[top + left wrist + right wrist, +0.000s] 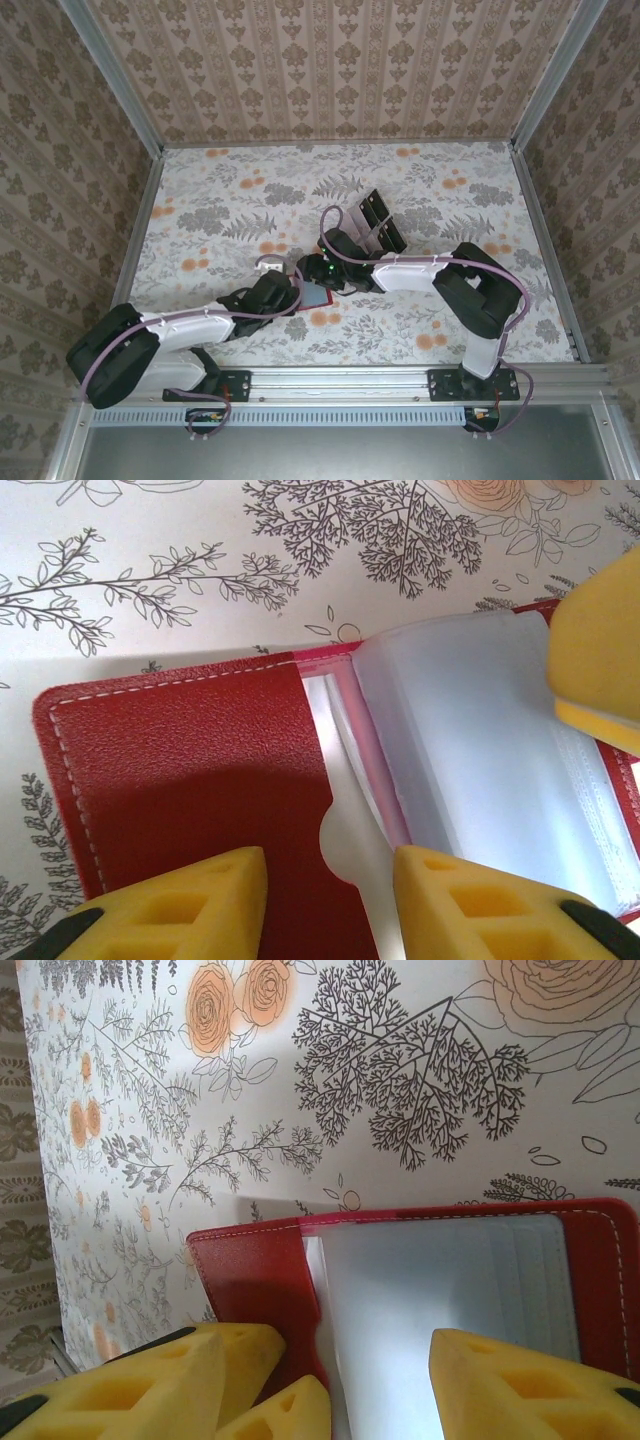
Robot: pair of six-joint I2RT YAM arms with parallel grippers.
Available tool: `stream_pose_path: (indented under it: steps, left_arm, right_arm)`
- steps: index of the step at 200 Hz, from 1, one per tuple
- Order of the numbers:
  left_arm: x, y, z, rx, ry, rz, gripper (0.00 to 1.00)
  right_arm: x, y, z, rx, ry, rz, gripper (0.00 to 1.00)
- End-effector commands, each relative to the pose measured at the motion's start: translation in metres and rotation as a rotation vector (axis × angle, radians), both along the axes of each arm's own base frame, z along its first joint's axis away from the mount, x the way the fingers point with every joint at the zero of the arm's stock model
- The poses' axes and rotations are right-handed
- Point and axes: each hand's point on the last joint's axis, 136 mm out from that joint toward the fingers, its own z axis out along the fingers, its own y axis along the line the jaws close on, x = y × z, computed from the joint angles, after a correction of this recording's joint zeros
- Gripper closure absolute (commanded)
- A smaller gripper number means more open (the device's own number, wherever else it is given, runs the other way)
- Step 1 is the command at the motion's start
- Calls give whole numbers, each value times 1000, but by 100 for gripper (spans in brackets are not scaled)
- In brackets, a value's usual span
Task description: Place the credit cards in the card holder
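Observation:
The card holder [318,297], a red wallet, lies open on the floral table between both grippers. In the left wrist view its red flap [180,760] is on the left and its pale pockets [480,740] on the right. My left gripper [330,865] stands narrowly open, one tip on the flap and one on the pockets. My right gripper [358,1340] is partly open, straddling the wallet [260,1270]. One of its fingers [600,650] shows at the pockets' far corner. I cannot tell any credit card apart from the pale pockets [440,1280].
A clear tray [375,222] holding dark card-sized rectangles stands just behind the right gripper [325,280]. A small white part is fixed to the left gripper [285,295]. Patterned walls close the table on three sides. A metal rail [340,380] runs along the near edge.

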Motion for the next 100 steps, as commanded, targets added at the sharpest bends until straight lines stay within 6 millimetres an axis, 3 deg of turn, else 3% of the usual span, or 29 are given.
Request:
stream_pose_path:
  steps: [1,33,100]
  left_arm:
    - [-15,12,-12,43,54,-11,56]
    - [-16,14,-1,17,19,-20,49]
    - [-17,13,2,0,1,-40,40]
  right_arm:
    - [-1,-8,-9,-44,7,-9,42]
    - [-4,1,-19,-42,26,11,42]
    - [-11,29,-21,-9,49,55,43]
